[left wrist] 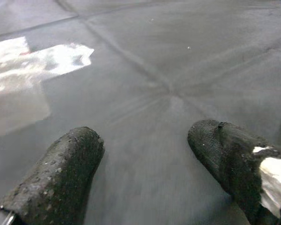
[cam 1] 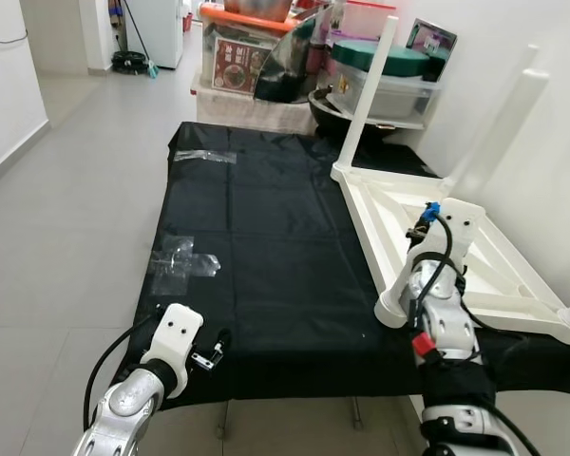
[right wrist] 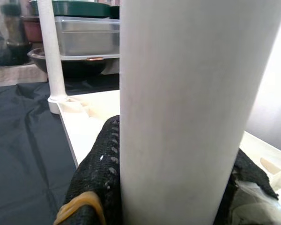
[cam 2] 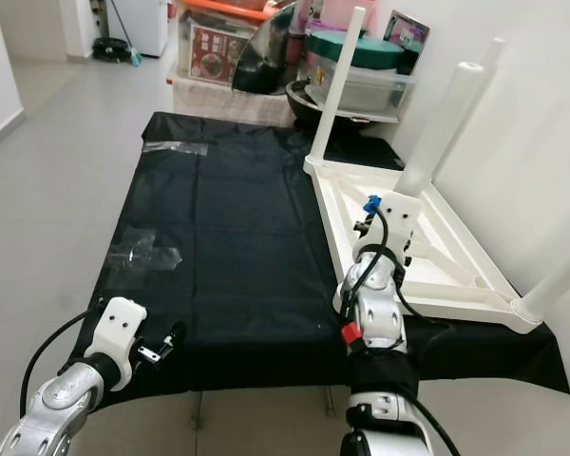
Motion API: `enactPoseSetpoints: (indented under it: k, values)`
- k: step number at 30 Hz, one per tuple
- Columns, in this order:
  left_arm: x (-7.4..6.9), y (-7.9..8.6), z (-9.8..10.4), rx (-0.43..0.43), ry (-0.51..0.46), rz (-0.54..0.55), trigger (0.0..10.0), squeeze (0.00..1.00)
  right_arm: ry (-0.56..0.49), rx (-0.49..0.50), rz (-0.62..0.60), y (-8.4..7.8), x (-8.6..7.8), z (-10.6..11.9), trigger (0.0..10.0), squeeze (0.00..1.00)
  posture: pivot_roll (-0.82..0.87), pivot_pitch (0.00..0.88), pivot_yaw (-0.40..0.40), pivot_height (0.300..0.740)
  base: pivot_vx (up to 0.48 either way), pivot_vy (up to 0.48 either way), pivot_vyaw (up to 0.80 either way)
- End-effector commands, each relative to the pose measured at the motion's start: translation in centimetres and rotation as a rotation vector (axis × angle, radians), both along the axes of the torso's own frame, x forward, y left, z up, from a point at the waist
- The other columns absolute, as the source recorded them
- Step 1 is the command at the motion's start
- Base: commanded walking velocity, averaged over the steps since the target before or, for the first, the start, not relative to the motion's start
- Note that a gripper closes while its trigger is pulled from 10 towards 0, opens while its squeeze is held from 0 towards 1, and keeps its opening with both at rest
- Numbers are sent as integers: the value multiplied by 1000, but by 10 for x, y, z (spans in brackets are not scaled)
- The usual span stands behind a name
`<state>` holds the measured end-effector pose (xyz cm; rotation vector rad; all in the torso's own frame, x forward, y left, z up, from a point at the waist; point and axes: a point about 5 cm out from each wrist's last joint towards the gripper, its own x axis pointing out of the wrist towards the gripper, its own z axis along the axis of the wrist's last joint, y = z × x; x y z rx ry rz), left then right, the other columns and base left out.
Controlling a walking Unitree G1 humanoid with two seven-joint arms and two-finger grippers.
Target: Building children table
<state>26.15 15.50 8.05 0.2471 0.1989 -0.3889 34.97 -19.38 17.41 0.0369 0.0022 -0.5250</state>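
Tiled floor, black sheet (cam 1: 256, 247) spread on a table standing on it. Upturned white table (cam 2: 408, 256) lies along the sheet's right edge, legs up. Storage bins (cam 1: 380, 81) behind it, contents unclear. Right gripper (right wrist: 168, 187) clamped round a table leg (right wrist: 192, 93), fingertips hidden behind it. Left gripper (left wrist: 145, 173) spread apart above sheet.

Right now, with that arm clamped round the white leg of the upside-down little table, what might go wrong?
The right gripper is shut on the table leg low down, so the long part above could lean and strain its socket in the overturned white table. That table lies near the white wall, leaving little room to swing. The black sheet underneath is creased and might slide if pushed.
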Motion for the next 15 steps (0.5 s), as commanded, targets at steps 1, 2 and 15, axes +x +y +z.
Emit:
enactPoseSetpoints:
  k: [1, 2, 15]
  values:
    - [-2, -4, -8, 22, 34, -8, 10000, 0, 160, 20, -12, 5, -5, -32, 863, 0, 60, 0, -167, 740, 0, 0, 0]
    - [-2, -5, -9, 19, 34, -7, 10000, 0, 167, 46, 49, 12, -2, -32, 10000, 0, 59, 0, -168, 740, 0, 0, 0]
    - [-2, -4, -4, 1, 17, 16, 10000, 0, -84, -37, 282, 18, -3, 9, 10000, 1000, 51, 0, -158, 740, 0, 0, 0]
